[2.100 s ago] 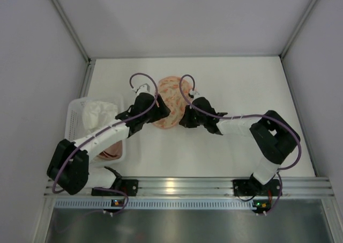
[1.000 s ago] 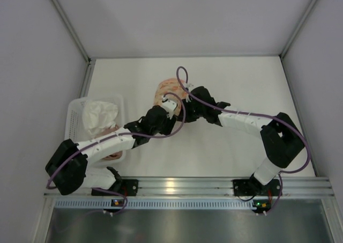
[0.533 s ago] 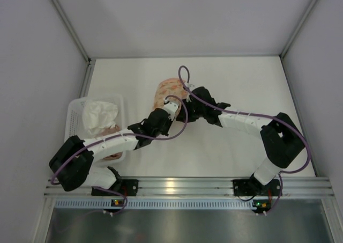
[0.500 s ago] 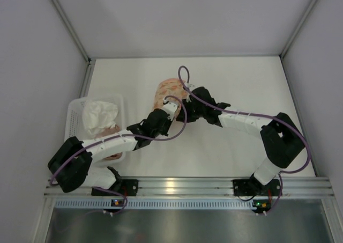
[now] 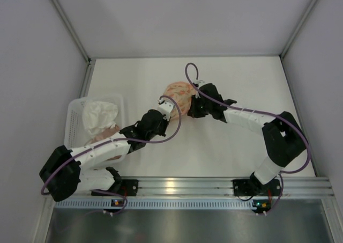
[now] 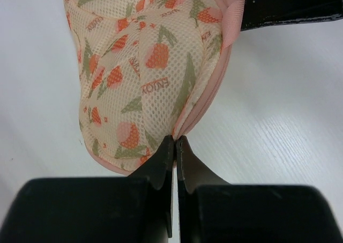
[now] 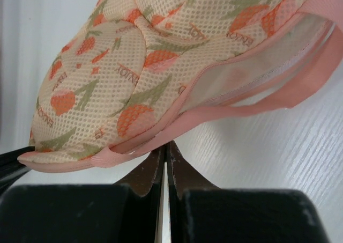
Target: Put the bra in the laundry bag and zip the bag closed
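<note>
The table [image 5: 252, 87] is open along its far and right edges; basket [image 5: 68, 122] (cloth [image 5: 99, 117] inside) blocks the left, bag [image 5: 177, 93] the middle.

Laundry bag [image 6: 144, 76]: open-weave mesh cloth, matt, floral print; edge binding smooth pink woven tape. Tabletop [image 6: 278, 119]: white, faint wood grain, low sheen. Left gripper [image 6: 175, 144] and right gripper [image 7: 164, 149]: jaws black plastic, smooth, slightly glossy. Basket [image 5: 72, 106]: white plastic. Rail [image 5: 177, 186] at near edge: brushed metal, reflective.
</note>
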You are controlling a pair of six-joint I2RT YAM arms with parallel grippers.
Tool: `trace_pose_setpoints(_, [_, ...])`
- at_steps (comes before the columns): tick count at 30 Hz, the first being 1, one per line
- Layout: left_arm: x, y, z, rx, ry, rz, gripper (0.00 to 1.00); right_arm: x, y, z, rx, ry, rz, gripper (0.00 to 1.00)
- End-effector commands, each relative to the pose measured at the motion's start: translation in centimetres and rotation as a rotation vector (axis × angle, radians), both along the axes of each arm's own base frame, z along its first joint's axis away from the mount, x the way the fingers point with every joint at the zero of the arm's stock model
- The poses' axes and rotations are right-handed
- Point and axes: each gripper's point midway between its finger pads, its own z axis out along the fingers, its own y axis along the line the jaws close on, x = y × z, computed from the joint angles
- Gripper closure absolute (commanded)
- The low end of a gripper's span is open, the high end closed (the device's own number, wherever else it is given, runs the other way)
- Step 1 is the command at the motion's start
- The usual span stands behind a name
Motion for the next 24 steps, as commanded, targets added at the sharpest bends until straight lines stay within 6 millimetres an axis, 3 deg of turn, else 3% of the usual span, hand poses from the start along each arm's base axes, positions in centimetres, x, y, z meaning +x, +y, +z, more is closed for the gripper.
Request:
trace_pose_setpoints(1, [0.5, -0.3, 0.9, -0.025, -0.009, 0.021, 1.00, 0.0, -0.2, 1.1, 0.028, -0.034, 0.002, 1.00])
trace_pose_setpoints(4, [0.5, -0.4, 1.1, -0.031, -0.010, 0.023, 1.00, 0.0, -0.9, 0.0, -0.002, -0.014, -0.033, 1.00])
trace_pose_setpoints(8, [0.5, 0.4, 1.6, -0.030, -0.002, 0.066, 1.00, 0.5, -4.1, -1.8, -0.128, -0.031, -0.154, 1.00])
trace_pose_setpoints(14, [0.7, 1.7, 2.7, -0.061, 0.007, 0.169, 1.00, 1.9, -7.9, -2.1, -0.175, -0.055, -0.313, 1.00])
trace_pose_setpoints(24, [0.3, 3.6, 2.9, -0.087, 0.038, 0.250, 1.00, 3.5, -11.5, -2.1, -0.211, -0.077, -0.441, 1.00])
